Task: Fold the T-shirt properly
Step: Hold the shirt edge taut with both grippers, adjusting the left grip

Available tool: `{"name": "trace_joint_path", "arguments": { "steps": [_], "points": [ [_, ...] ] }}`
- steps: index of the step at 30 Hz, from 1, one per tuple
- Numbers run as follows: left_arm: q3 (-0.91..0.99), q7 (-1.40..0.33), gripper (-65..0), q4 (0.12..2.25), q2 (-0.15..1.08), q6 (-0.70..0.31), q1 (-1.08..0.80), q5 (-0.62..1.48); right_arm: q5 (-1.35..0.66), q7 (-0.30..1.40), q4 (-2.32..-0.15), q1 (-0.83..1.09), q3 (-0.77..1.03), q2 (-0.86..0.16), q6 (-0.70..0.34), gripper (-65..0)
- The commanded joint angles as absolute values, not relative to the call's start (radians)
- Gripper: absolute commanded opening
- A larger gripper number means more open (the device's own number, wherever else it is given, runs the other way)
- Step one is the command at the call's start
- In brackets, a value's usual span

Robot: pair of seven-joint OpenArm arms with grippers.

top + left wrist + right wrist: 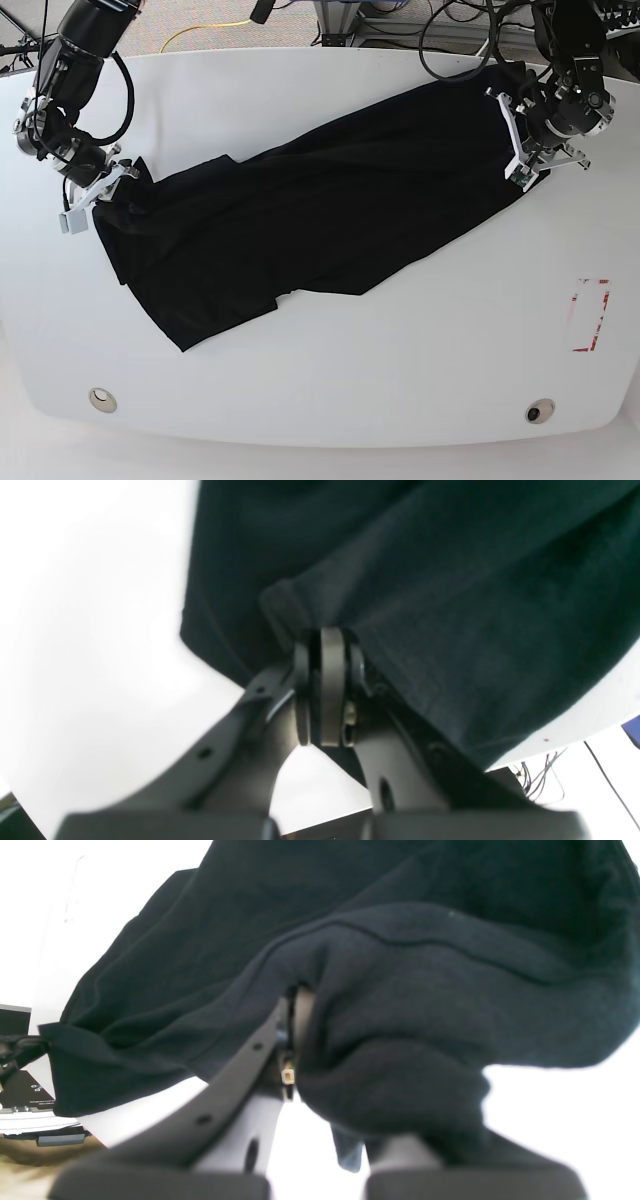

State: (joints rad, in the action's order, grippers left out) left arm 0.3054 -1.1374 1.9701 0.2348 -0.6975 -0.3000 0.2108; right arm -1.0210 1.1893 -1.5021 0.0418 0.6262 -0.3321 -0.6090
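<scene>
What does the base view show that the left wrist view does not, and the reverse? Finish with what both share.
Only the base view shows the whole T-shirt stretched across the white table and the right gripper at its far end. Only the left wrist view shows the left gripper up close, jaws shut on a fabric fold. Both show black shirt on white table.

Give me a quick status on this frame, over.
Left end effector shut on T-shirt edge. Right end effector shut on fabric too. Shirt stretched across table, unfolded. Nothing in the way.
</scene>
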Motion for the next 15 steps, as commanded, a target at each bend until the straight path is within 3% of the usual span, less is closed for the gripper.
{"name": "trace_joint_path", "arguments": {
  "steps": [1, 15],
  "points": [
    [0.323, -1.135, -65.0, 1.992, 0.234, -0.698, -0.285, 0.217, -1.044, 1.168, -1.517, 0.027, 0.63, -0.352, -0.61, -65.0],
    [0.326, -1.132, -65.0, 2.003, 0.213, -0.698, -0.275, 0.214, -1.044, 1.168, -1.478, 0.022, 0.63, -0.357, -0.61, -65.0]
  ]
}}
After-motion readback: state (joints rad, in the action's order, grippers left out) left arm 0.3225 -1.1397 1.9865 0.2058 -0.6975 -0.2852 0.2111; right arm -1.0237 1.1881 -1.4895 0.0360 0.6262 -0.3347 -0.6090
